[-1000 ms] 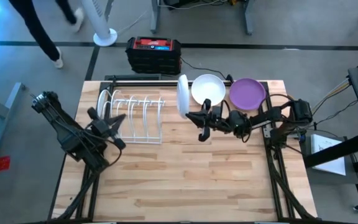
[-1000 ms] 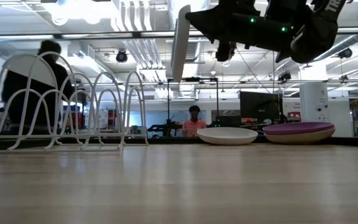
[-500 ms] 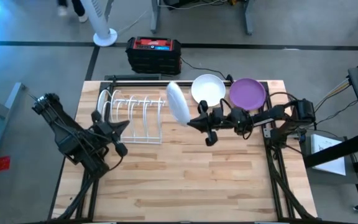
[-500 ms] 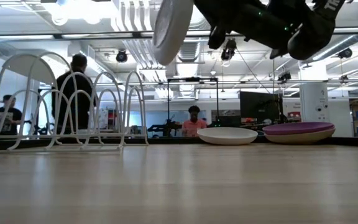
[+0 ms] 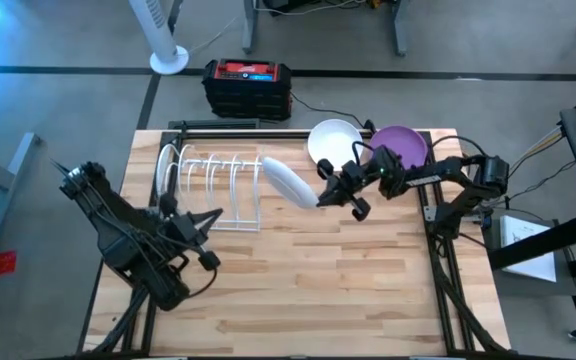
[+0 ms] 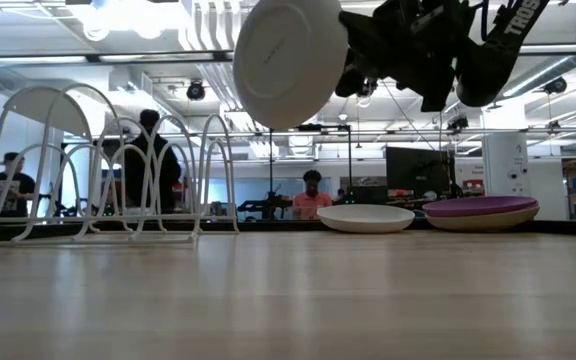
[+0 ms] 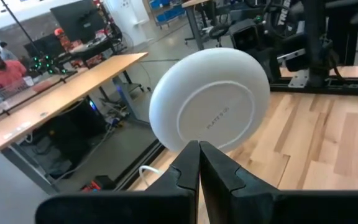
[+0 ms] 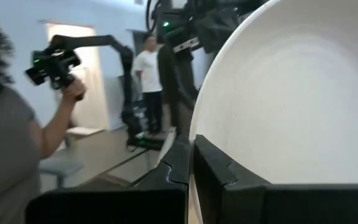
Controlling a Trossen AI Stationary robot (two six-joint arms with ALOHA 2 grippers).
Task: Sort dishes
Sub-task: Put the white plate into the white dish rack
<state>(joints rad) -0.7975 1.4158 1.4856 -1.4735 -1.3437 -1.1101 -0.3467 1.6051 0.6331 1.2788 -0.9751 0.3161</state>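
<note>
My right gripper (image 5: 320, 192) is shut on a white plate (image 5: 288, 182), held high above the table just right of the white wire rack (image 5: 213, 185). The low view shows the plate's underside (image 6: 288, 58). The left wrist view shows the underside too (image 7: 210, 109). A second white plate (image 5: 168, 165) stands on edge in the rack's left end. A white bowl (image 5: 335, 143) and a purple plate (image 5: 400, 148) rest flat on the table at the far right. My left gripper (image 5: 212, 216) hangs shut and holds nothing, near the rack's near side. My right gripper pinches the white plate's rim (image 8: 197, 121) between its two fingers, at the edge toward the table's right. The fingers come about level from the right. The plate is lifted clear of table and rack, tilted, with its underside toward the near left.
A black and red box (image 5: 247, 85) sits on the floor past the far edge. People stand in the room beyond the table. Bare wood stretches across the table's near half.
My right gripper has moved a little right and toward the near edge, swinging the white plate's far end left toward the rack. The plate has turned from edge-on upright to tilted, with its underside facing near-left. My left arm has swung toward the near edge and to the right.
</note>
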